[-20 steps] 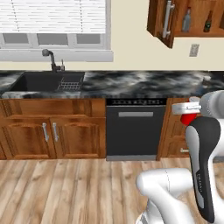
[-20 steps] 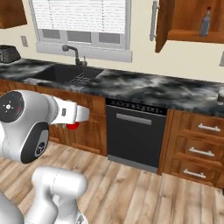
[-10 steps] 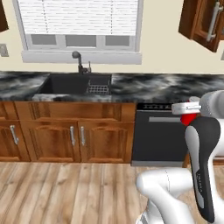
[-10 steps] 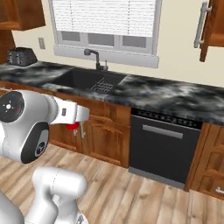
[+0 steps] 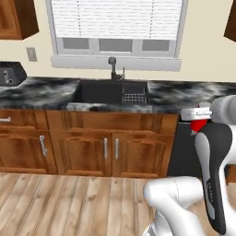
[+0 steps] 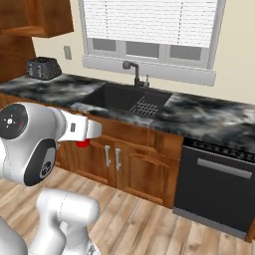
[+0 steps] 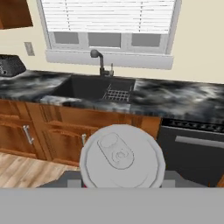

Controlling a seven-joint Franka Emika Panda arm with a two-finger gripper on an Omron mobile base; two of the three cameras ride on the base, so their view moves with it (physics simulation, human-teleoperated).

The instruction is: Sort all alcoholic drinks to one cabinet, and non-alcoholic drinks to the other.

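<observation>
Red can (image 7: pixel 122 158) is held in the gripper (image 5: pixel 199 119), with the jaws closed partway on its round sides. In the hand view, the can's top is seen close up: a flat, pale grey metal circle with a raised rim and a small pull tab in the middle. In the left base view, a bit of shiny red is seen under the white hand, to the right of the sink (image 5: pixel 110 92) and lower than the counter's edge. In the right base view, the red can (image 6: pixel 82 143) is seen as a small red curve under the white hand, to the left of the sink and in front of the wood doors.

The sink is a deep, dark, square bowl, set into a counter (image 5: pixel 41 92) of black stone with cloudy white swirls. A little wire rack (image 5: pixel 135 98) with thin bars is seen in the sink's right corner. A dark, curved tap (image 5: pixel 113 68) is stood behind the sink. A wide window (image 5: pixel 116 27) with white slatted blinds is set in the wall above it.

Below the sink, smooth reddish-brown wood doors (image 5: pixel 110 152) with thin silver bar handles are seen. Right of the sink, a flat black dishwasher (image 6: pixel 215 189) is fitted under the counter. Far to the left of the sink, a small black boxy toaster (image 5: pixel 10 73) is placed on the counter. Floor planks (image 5: pixel 69 203) of pale wood are laid below.
</observation>
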